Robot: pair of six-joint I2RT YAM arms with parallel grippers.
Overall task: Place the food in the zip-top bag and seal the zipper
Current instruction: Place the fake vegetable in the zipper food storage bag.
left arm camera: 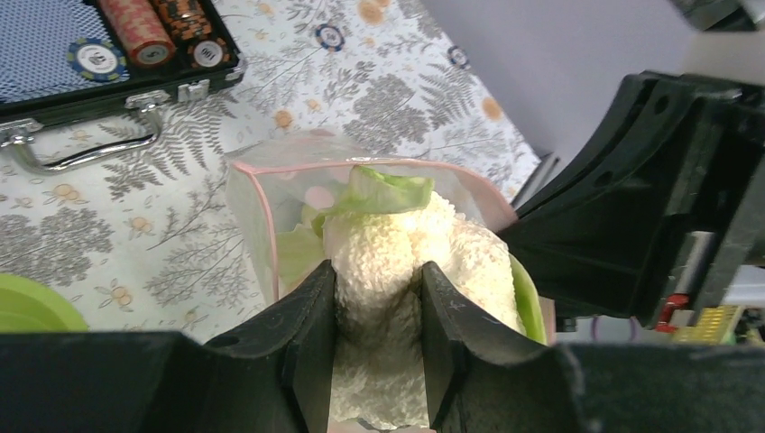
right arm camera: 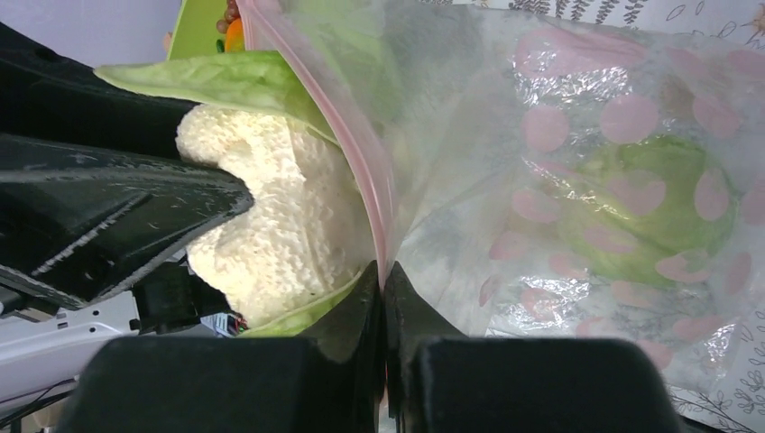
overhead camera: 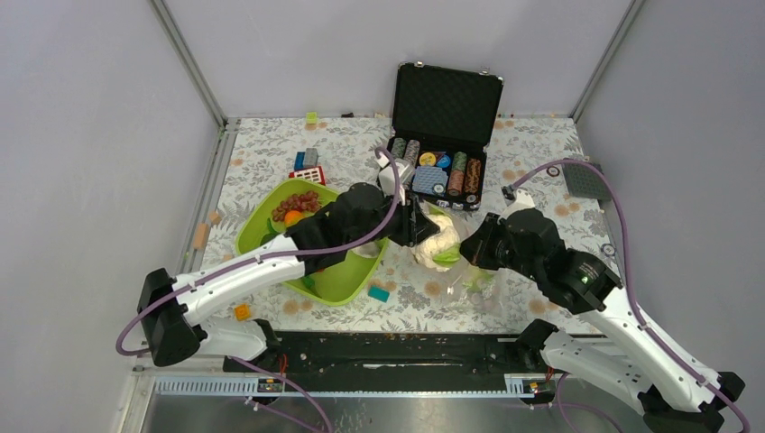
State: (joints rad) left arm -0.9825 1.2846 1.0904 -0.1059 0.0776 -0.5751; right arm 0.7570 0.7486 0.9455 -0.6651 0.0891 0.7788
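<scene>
My left gripper (left arm camera: 377,280) is shut on the white cauliflower (left arm camera: 397,262) with green leaves and holds it at the open mouth of the clear zip-top bag (left arm camera: 271,194). The cauliflower (overhead camera: 439,242) and the left gripper (overhead camera: 417,225) also show mid-table in the top view. My right gripper (right arm camera: 383,275) is shut on the bag's pink zipper strip (right arm camera: 356,153) and holds the mouth up; the cauliflower (right arm camera: 271,225) is just left of it. A pale green cabbage (right arm camera: 645,207) lies inside the bag (right arm camera: 577,162). Purple-red grapes (overhead camera: 295,204) and an orange fruit (overhead camera: 293,217) lie in the lime-green tray (overhead camera: 338,281).
An open black case (overhead camera: 442,135) of poker chips stands behind the bag. Coloured building blocks (overhead camera: 308,166) lie at the back left, with others (overhead camera: 379,294) near the tray's front. A grey plate (overhead camera: 586,180) lies at the far right.
</scene>
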